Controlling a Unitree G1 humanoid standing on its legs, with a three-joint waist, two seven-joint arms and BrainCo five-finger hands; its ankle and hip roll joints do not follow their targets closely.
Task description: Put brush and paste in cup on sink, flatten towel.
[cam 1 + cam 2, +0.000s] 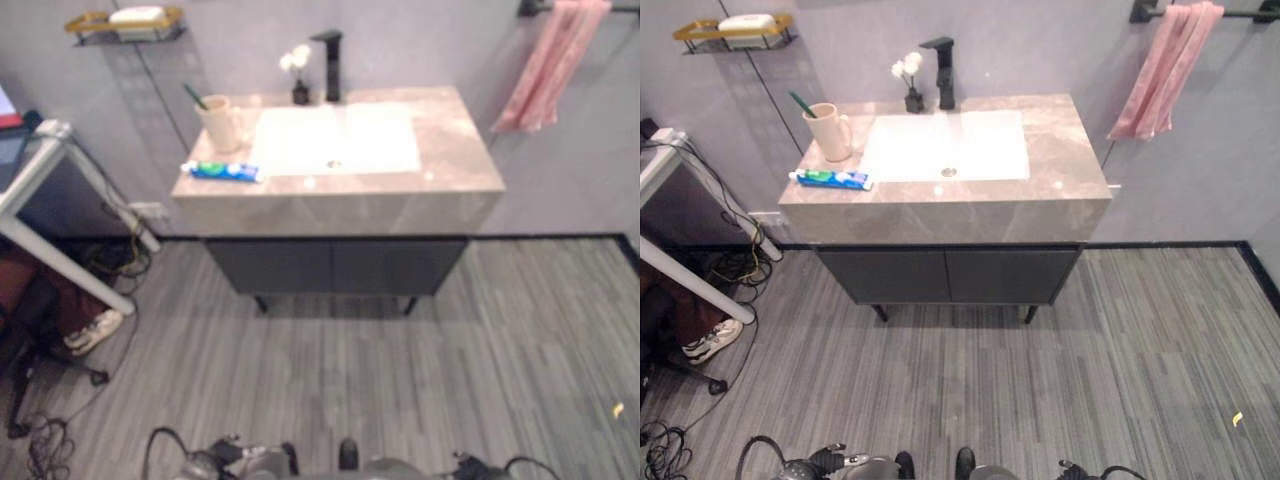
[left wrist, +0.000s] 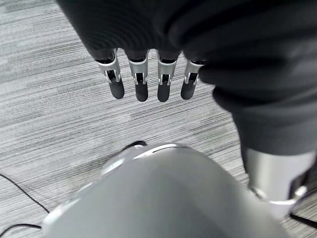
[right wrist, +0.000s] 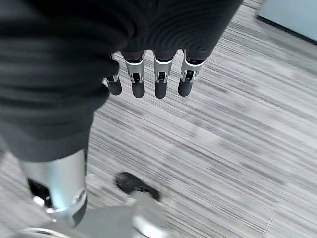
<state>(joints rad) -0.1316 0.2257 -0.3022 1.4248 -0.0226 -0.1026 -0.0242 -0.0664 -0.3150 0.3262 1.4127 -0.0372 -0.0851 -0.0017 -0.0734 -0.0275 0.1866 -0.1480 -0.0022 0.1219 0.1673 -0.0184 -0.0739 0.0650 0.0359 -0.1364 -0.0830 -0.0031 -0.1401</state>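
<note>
From the left eye view, a vanity sink (image 1: 455,165) with a stone-look top and a white basin stood against the grey wall. A beige cup (image 1: 218,122) sat at the counter's back left corner with a green-handled toothbrush (image 1: 196,97) standing in it. A tube of toothpaste (image 1: 224,172) lay flat on the counter in front of the cup, near the front left edge and apart from it. A black faucet (image 1: 329,64) rose behind the basin, with a small vase of white flowers (image 1: 298,72) just beside it. A pink towel (image 1: 548,62) hung bunched from a dark rail on the wall to the right of the sink. A wall shelf (image 1: 127,24) carried a white item at upper left, and a person's shoe (image 1: 93,331) showed on the floor at left.

The right eye view showed the same layout.

In the left wrist view, the left hand (image 2: 148,74) hung over the striped grey floor (image 2: 44,104), its fingers straight, side by side and holding nothing.

In the right wrist view, the right hand (image 3: 148,74) likewise hung over the floor with fingers straight, close together and empty.
</note>
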